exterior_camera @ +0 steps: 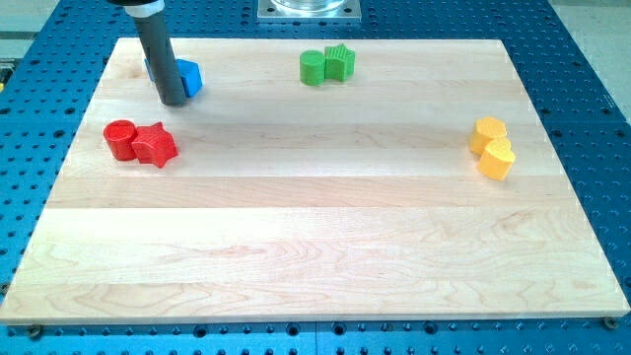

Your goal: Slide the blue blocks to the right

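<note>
Two blue blocks sit at the view's top left of the wooden board. One blue block shows to the right of the rod; the other blue block is mostly hidden behind the rod, only a sliver showing on its left. The right one is a cube; the other's shape cannot be made out. My tip rests on the board just in front of the blue blocks, at their lower edge, touching or nearly touching them.
A red cylinder and a red star lie just below my tip. A green cylinder and another green block sit at top centre. Two yellow blocks sit at the right.
</note>
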Controlling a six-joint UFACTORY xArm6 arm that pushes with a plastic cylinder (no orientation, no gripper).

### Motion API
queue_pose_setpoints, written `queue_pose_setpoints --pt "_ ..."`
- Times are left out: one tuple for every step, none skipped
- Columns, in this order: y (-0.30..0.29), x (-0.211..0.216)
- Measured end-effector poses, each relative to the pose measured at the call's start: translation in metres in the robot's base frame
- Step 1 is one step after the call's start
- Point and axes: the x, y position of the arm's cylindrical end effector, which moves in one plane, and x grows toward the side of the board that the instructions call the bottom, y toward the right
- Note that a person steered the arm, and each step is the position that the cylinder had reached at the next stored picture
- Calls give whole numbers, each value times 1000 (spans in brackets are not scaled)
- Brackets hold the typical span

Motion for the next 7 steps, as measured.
queue_pose_setpoints --pt "0 0" --pt "0 0" --pt "14 15" --pt "-32 23" --pt "-90 -15" --pt "-94 -63" --pt "-19 -63"
